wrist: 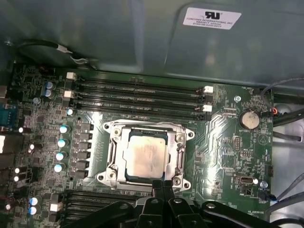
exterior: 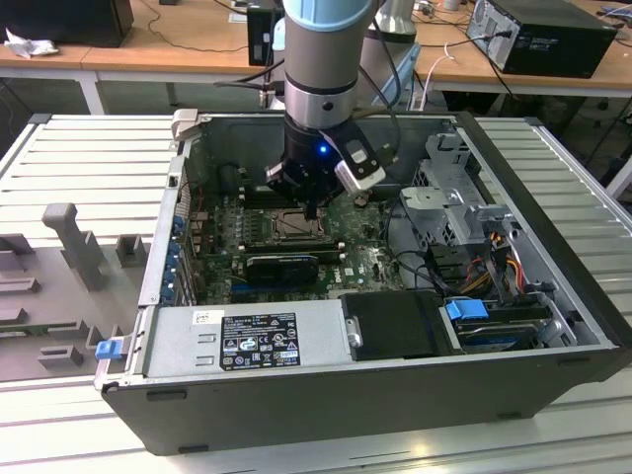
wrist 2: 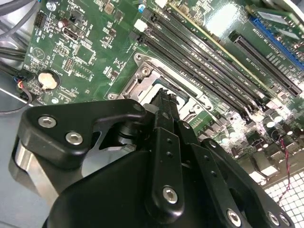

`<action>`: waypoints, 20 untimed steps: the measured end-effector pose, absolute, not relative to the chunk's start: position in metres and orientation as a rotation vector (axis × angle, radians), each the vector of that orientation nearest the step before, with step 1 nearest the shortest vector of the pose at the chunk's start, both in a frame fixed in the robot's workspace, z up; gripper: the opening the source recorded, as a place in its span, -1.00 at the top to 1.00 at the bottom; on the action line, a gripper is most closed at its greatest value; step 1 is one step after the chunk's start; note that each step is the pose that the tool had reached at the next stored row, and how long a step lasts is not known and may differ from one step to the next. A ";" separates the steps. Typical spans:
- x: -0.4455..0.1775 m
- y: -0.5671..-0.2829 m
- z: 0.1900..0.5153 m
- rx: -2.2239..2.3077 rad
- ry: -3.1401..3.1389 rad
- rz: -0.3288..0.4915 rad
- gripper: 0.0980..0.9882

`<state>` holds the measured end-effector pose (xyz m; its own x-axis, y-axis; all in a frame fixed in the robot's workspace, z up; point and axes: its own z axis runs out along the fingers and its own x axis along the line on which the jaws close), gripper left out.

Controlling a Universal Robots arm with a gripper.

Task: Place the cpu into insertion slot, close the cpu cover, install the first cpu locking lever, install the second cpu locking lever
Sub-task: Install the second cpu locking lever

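Cpu (wrist: 146, 159) silvery, seated in insertion slot (wrist: 179, 154) | cpu cover (wrist: 145, 127) closed around it | gripper (wrist: 164, 185) at socket edge, jaws together

An electronics lab: opened computer case (exterior: 375, 385) on ribbed metal workbench (exterior: 89, 158), cabled desks (exterior: 197, 54) behind.
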<state>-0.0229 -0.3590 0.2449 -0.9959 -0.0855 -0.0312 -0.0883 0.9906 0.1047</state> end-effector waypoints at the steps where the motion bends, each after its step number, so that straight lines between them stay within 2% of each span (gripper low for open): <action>1: -0.023 -0.360 0.245 -0.136 3.107 0.165 0.98; 20: -0.031 -0.373 0.248 -0.135 3.119 0.175 0.98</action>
